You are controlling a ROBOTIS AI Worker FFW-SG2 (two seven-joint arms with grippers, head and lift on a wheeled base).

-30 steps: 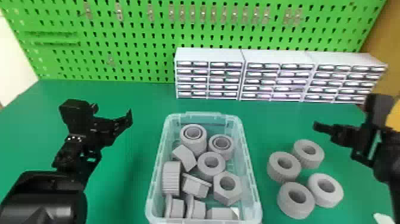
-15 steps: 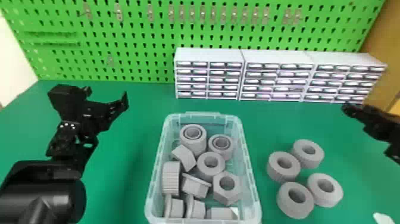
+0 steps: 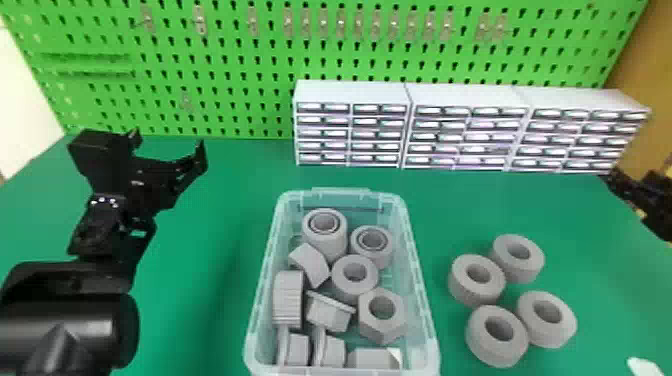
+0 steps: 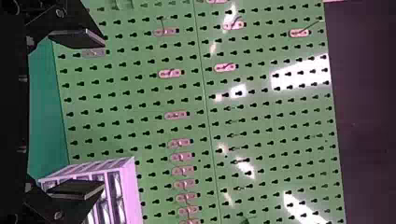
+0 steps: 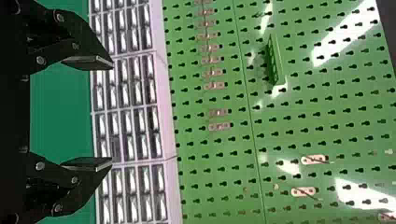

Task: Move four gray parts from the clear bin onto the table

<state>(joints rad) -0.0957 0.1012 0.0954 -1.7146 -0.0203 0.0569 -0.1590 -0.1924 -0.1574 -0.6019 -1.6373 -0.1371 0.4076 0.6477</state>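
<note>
Left arm (image 3: 110,215) at ten o'clock and right arm (image 3: 657,197) at two flank the bin (image 3: 345,193), jaws spread and empty, both having swung outward.

No text, label, brand, number or sign is readable, including on the drawer fronts of white cabinets (image 3: 465,136) at two o'clock, head view.

On my feed I count ten gray parts (image 3: 382,327) in one clear bin (image 3: 340,192), four gray rings (image 3: 482,345) right of it on one table (image 3: 215,250), and, far side, three drawer cabinets (image 3: 350,92) and one pegboard (image 3: 230,100).
</note>
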